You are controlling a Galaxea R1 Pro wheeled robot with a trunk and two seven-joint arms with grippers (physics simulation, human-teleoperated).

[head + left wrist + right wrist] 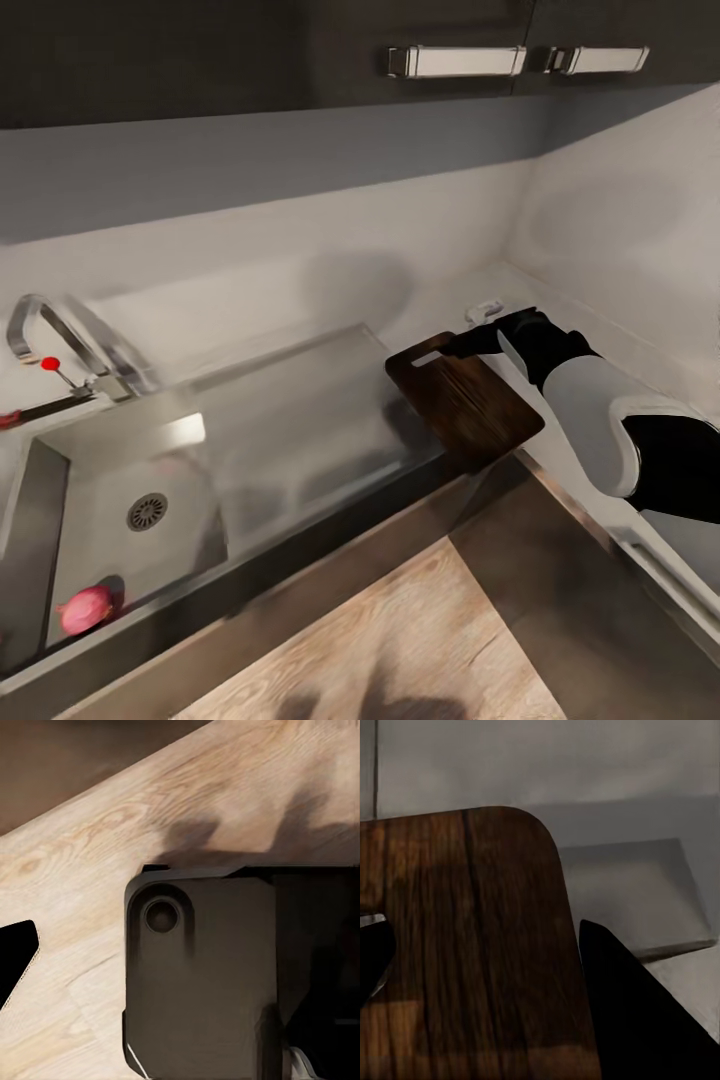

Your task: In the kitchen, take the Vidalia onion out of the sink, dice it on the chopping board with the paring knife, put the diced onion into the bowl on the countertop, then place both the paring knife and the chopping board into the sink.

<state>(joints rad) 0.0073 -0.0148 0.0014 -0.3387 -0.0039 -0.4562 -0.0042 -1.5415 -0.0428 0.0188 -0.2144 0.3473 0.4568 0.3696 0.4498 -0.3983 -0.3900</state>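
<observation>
A pinkish Vidalia onion (86, 608) lies in the near left corner of the steel sink (290, 420). The dark wooden chopping board (465, 400) is held above the counter right of the sink, its near corner past the counter's front edge. My right gripper (470, 342) is at the board's far end by the handle slot. In the right wrist view one of its dark fingers (622, 1012) is in the slot and the other against the board's outer edge, so it grips the board. A black fingertip (16, 960) of my left gripper hangs over the wooden floor; I cannot tell how its jaws stand.
A faucet (60, 340) with a red knob stands at the sink's back left. Beside it lies a thin dark object with a red end (30, 410). A small pale object (485, 310) lies just behind my right gripper. Cabinets hang overhead, and a wall closes the right side.
</observation>
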